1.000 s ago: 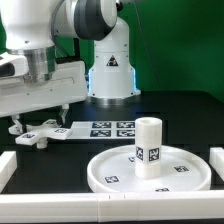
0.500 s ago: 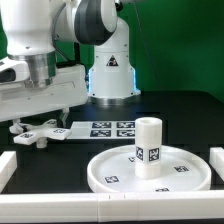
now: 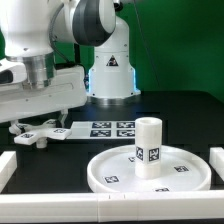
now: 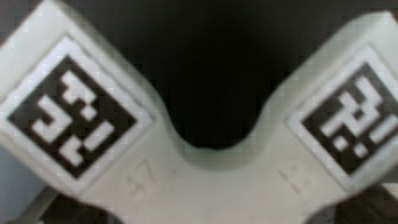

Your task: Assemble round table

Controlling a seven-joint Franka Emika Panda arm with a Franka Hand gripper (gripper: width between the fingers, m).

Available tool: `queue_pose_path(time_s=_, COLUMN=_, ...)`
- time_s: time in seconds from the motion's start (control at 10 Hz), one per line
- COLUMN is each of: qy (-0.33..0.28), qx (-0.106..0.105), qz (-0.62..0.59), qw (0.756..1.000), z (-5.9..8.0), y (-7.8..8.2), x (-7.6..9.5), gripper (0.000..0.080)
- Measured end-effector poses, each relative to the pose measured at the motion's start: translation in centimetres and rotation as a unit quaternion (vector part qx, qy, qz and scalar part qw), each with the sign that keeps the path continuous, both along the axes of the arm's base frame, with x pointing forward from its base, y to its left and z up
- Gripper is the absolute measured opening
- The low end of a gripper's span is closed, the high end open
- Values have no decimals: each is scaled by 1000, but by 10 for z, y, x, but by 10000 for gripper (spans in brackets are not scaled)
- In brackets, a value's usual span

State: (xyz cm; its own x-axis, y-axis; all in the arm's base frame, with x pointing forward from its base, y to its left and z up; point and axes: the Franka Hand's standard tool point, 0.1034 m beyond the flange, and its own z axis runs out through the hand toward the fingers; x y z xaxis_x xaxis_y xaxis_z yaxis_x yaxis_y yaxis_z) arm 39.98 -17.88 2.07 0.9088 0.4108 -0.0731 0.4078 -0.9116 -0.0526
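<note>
Cross-shaped foot [image 3: 38, 134]: at the exterior view's left, directly beneath the gripper [image 3: 38, 121], two tagged arms forking close under the wrist camera; jaw spread not discernible; cylinder leg [image 3: 148, 146] upright on round disc [image 3: 108, 176], well apart toward the exterior view's right.

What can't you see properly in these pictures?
Tool: exterior view, too small and shadowed to tell whether it is open or shut.
Cross-shaped foot: wrist view, blurred, with its arms cut off by the edges.
Marker board: exterior view, one end hidden behind the foot and tool.
</note>
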Motion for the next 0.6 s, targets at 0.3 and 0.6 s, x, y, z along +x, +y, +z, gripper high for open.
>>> queue_pose_path(time_s=0.3, qy=1, qx=0, qz=2, qw=1000, z=-2, y=2, x=0, gripper=562)
queue_pose_path(time_s=0.6, qy=1, qx=0, qz=3, qw=1000, z=-2, y=2, x=0, gripper=452)
